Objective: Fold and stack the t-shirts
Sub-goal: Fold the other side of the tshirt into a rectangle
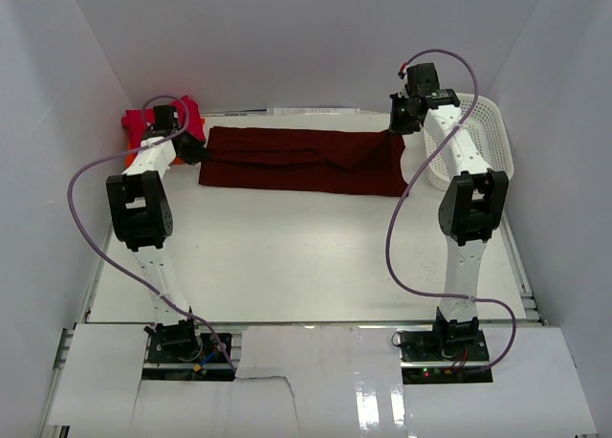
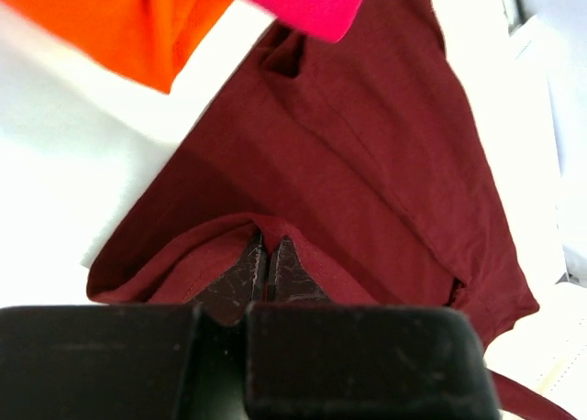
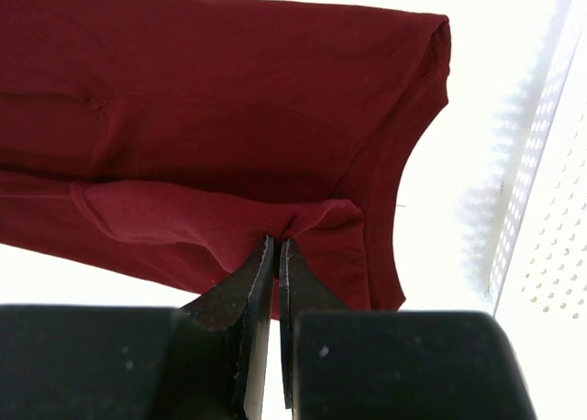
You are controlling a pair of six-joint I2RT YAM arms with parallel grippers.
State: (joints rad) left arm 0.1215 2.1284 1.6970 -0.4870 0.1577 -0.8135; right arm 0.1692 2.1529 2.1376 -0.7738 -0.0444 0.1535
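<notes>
Across the far half of the surface (image 1: 306, 266), the dark maroon t-shirt (image 1: 296, 165) lies stretched out left to right as a long band, already doubled over along its length. The left end effector (image 2: 266, 255) is clenched on a raised ridge of maroon cloth at the shirt's left end. The right end effector (image 3: 277, 246) is pinched shut on a gathered fold near the curved edge at the right end, where the top view shows a flap lifted off the layers beneath. The crimson t-shirt (image 2: 303, 3) and the orange t-shirt (image 2: 119, 26) sit together in the far left corner, just beyond the left arm's wrist. The white mesh basket (image 1: 488, 132) stands at the far right, apart from the cloth.

This looks like a lengthwise fold in progress, with both ends gripped so one edge can be carried over.

To do it well:
- Raise both ends evenly, so the held edge comes up as one straight line rather than sagging in the middle.
- Hold a light tension between the two arms: enough to flatten wrinkles, not enough to drag the lower layers across the surface.
- Carry the edge over low, and set it down parallel to the opposite edge.
- Mind the left end, which lies close to the corner pile and could snag or shove it.
- Let go only once the cloth is resting flat.
</notes>
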